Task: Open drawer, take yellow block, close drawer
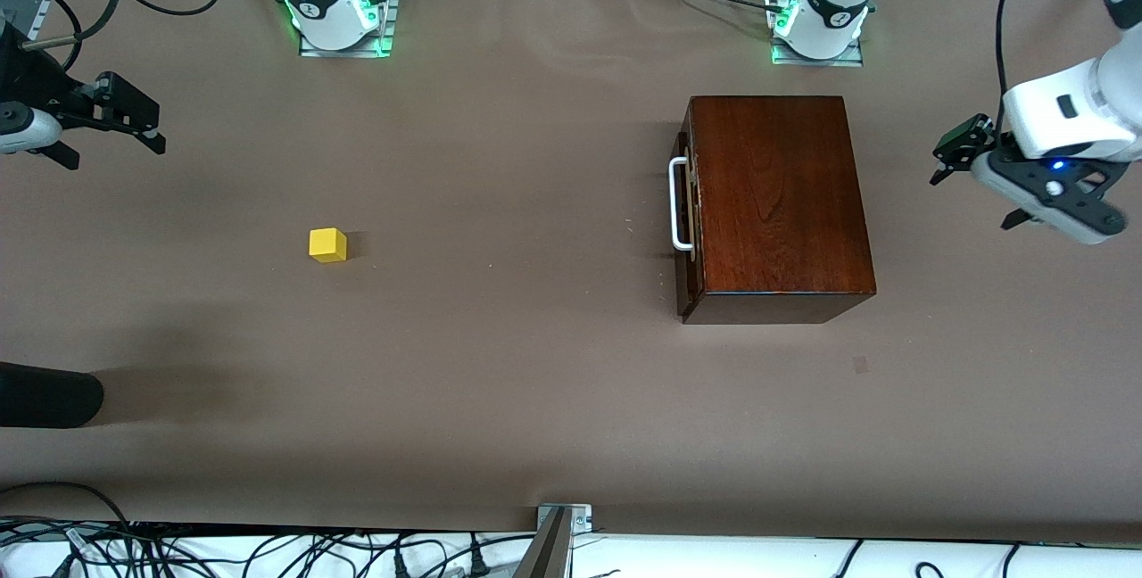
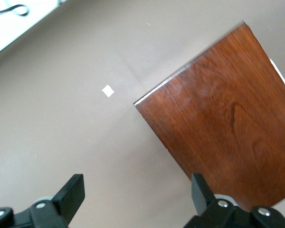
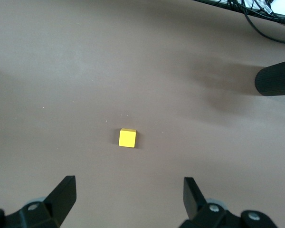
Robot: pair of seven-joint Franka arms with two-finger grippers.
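Drawer (image 1: 688, 203) of the glossy mahogany box (image 1: 781, 203) sits shut, its dark front flush with the box and its slim white bar handle (image 1: 679, 203) facing the right arm's end of the brown matte table (image 1: 500, 364). Beside the box, toward the left arm's end, the left gripper (image 2: 137, 192) hangs over bare table with black fingers spread. Well apart from the box, the right gripper (image 3: 128, 194) waits with jaws spread over the table. Smallest, the yellow block (image 1: 327, 244), a smooth sharp-edged cube, rests on the table toward the right arm's end, well away from the box
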